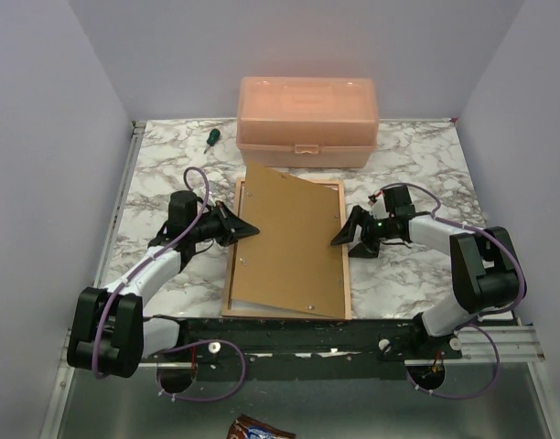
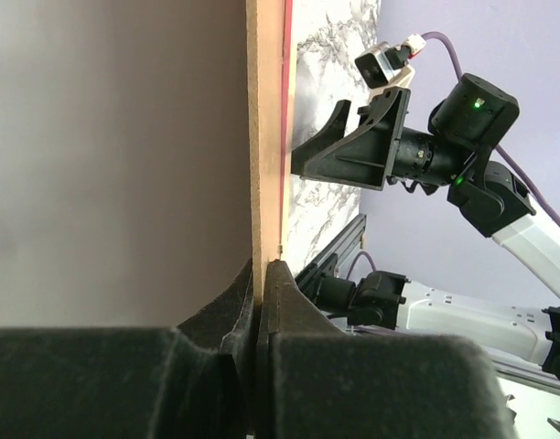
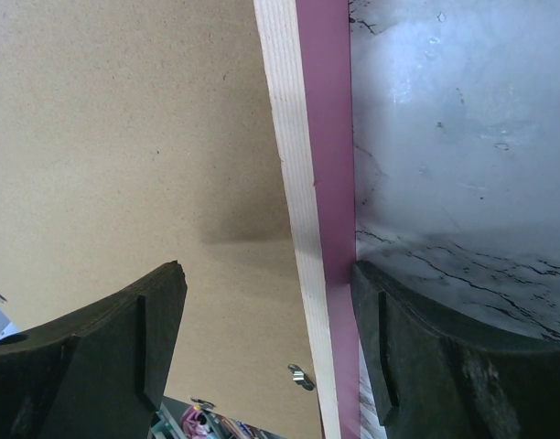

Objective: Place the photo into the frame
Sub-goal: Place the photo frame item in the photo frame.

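Pink frame [image 3: 321,183] — inside right pincer [image 3: 266,283]

Bright, even light — soft shadows; left claw [image 2: 262,274] looms blurred, seemingly too near the lens.

At the top centre of my overhead view, a translucent peach plastic box with a latched lid [image 1: 307,121] sits on my grey-veined white marbled tabletop [image 1: 417,160]. A small green-handled screwdriver [image 1: 210,138] lies just to its left. A plain brown fibreboard panel [image 1: 289,247] lies skewed at centre.
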`<state>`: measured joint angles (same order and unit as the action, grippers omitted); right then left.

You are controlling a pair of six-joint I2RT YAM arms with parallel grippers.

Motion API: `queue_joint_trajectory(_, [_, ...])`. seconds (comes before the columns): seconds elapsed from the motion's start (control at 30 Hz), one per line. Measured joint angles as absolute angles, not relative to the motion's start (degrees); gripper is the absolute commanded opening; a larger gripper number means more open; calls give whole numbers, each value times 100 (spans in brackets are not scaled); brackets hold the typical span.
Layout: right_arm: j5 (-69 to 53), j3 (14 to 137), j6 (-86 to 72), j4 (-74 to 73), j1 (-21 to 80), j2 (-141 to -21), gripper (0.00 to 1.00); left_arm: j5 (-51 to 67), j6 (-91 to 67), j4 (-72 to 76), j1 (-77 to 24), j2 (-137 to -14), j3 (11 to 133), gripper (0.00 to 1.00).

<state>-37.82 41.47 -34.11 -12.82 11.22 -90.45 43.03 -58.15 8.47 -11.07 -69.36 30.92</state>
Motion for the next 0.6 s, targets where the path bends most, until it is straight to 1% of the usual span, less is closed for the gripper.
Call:
queue_joint_trajectory(0.37, [-3791, 4128, -3426, -1247, 1116, -9043, 79, 4204, -5854, 965, -1127, -6733, 3009, 0])
queue_joint_trajectory(0.6, [-3791, 4128, -3426, -1249, 1116, -9043, 78, 4204, -5808, 902, -917, -6628, 3009, 0])
